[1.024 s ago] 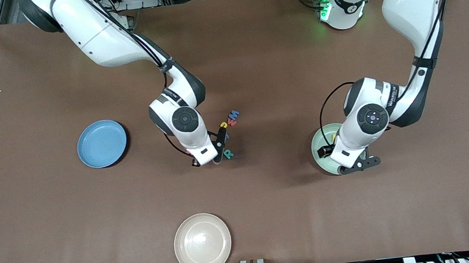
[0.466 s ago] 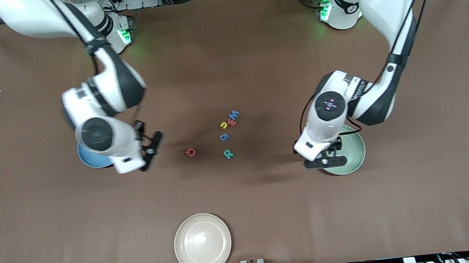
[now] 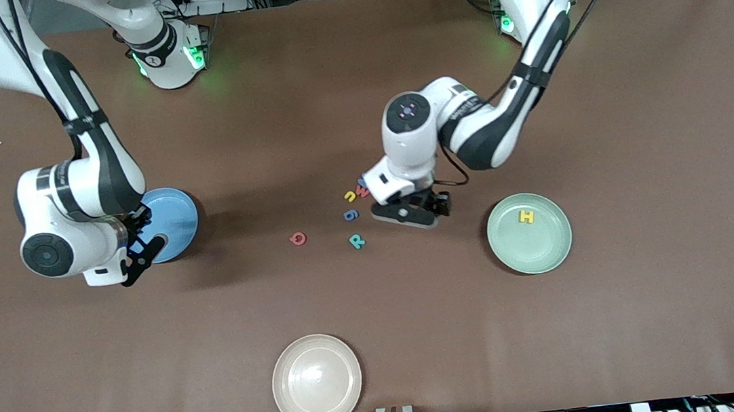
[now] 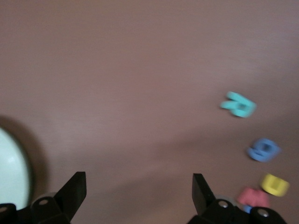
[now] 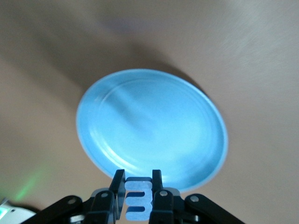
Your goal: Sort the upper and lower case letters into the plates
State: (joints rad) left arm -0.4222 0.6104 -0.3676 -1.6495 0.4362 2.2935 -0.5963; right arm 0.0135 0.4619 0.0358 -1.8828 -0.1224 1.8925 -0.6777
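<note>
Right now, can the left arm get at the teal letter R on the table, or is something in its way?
Probably yes. The left gripper hangs open over the table beside the letter cluster, and the teal letter R lies flat and apart from the other letters, with nothing on it. The right gripper is at the blue plate, well clear.

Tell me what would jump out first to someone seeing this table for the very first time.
Probably the two white arms at work: the right hand, over the edge of the blue plate, is shut on a pale blue letter, while the open left hand hangs over the table beside a small cluster of letters near the middle. A yellow H already lies in the pale green plate, and a cream plate sits nearest the front camera.
</note>
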